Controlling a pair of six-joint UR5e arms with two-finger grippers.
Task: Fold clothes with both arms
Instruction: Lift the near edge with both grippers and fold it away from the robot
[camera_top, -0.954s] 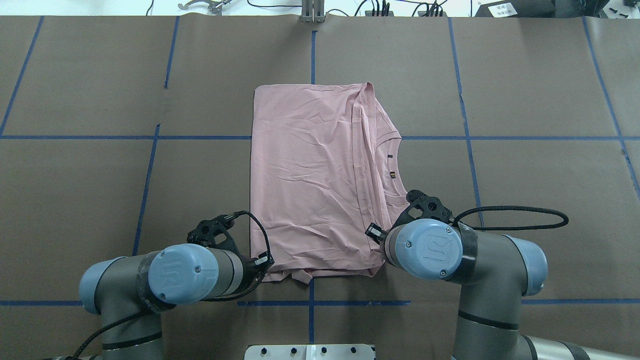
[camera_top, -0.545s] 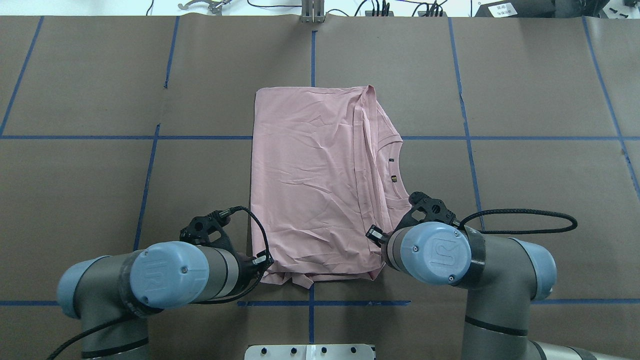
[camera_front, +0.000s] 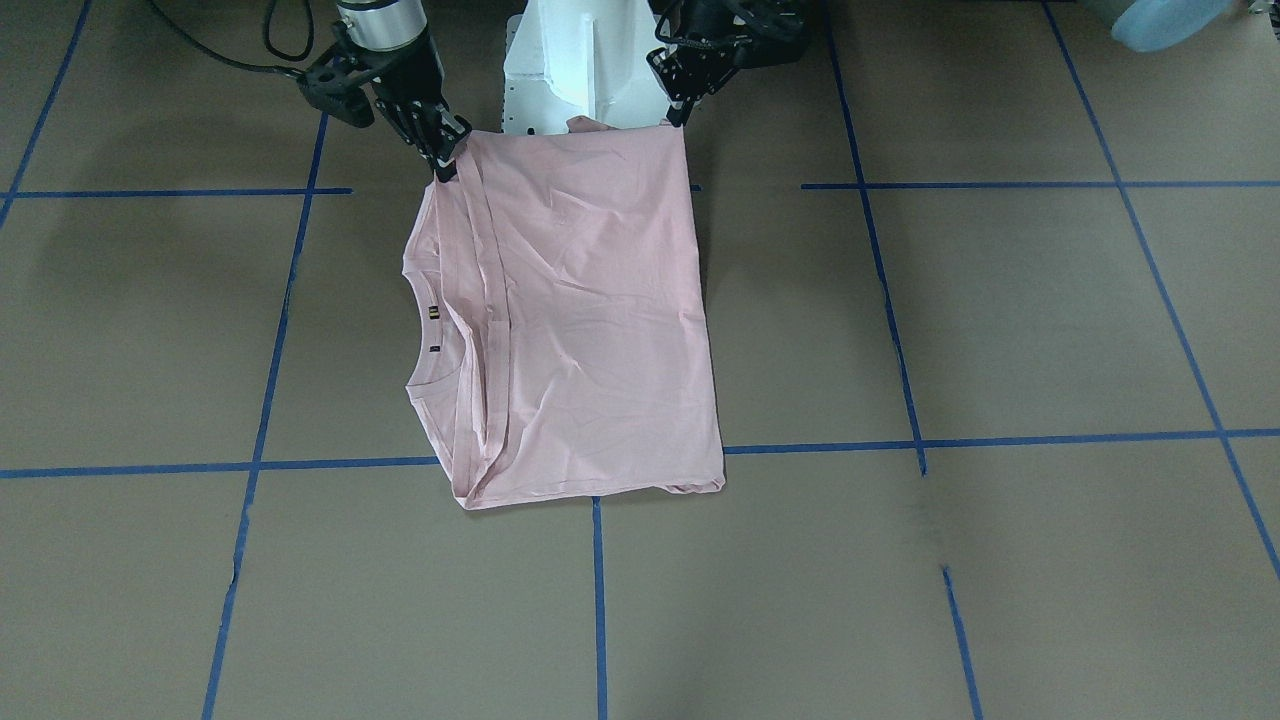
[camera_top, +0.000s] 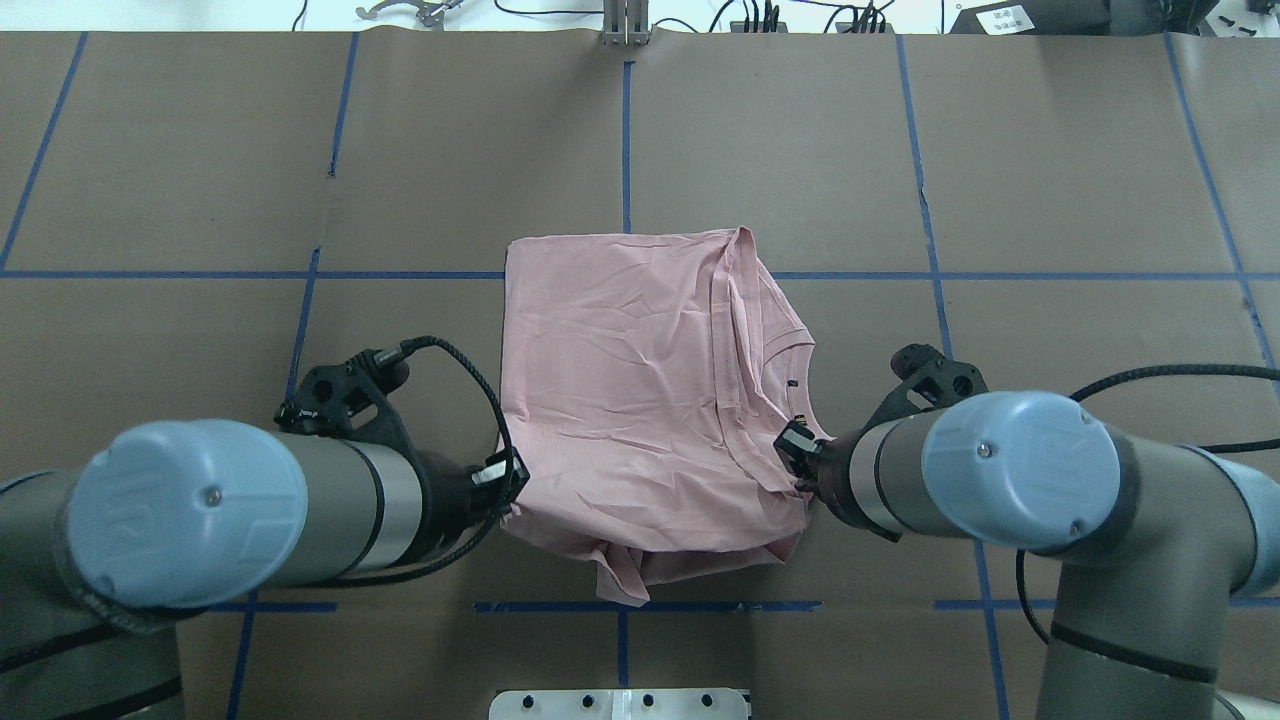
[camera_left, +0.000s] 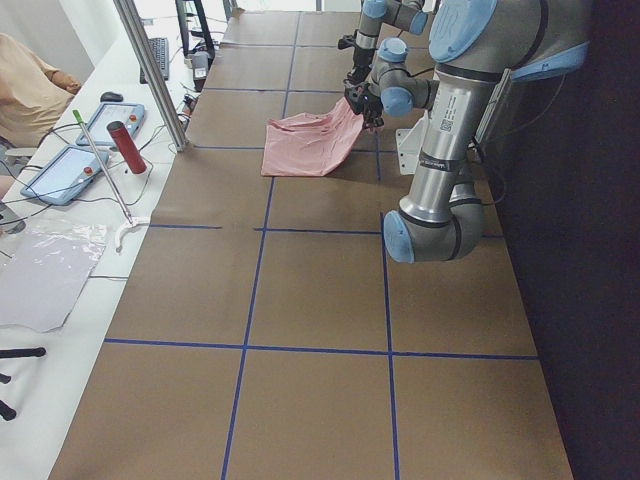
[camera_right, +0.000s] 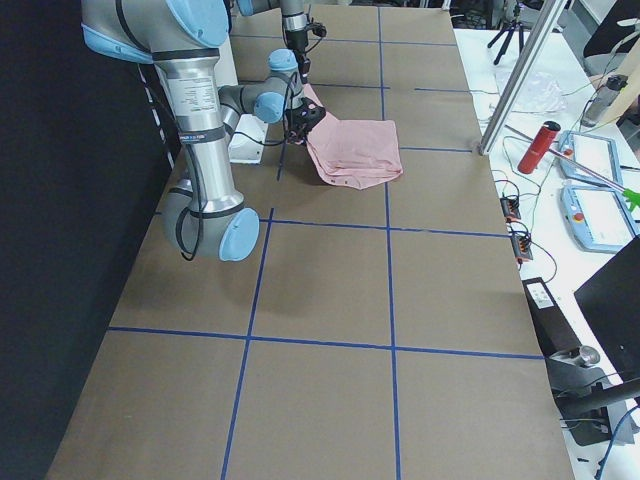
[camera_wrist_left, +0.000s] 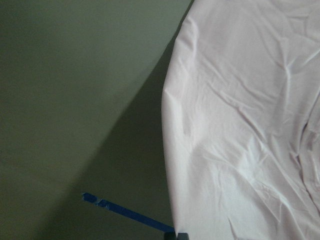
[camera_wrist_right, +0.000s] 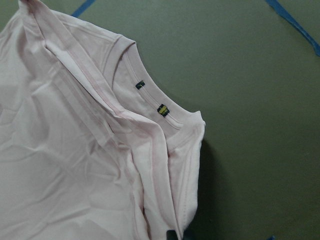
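T-shirt (camera_top: 640, 400), pale pink and folded into a rough rectangle, rests on the counter (camera_top: 180, 160) with its collar toward the robot's right. Its near edge is raised off the brown surface. There the left end effector (camera_top: 507, 482) pinches the near left corner. The right end effector (camera_top: 798, 455) appears clamped on the near right corner, its fingertips mostly in view at the cloth's edge.

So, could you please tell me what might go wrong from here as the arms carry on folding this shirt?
1. A loose flap hangs below the lifted near edge of the T-shirt; it may bunch inside the fold.
2. The left gripper and right gripper pinch only the corners, so a stacked layer beside the collar could slip out.
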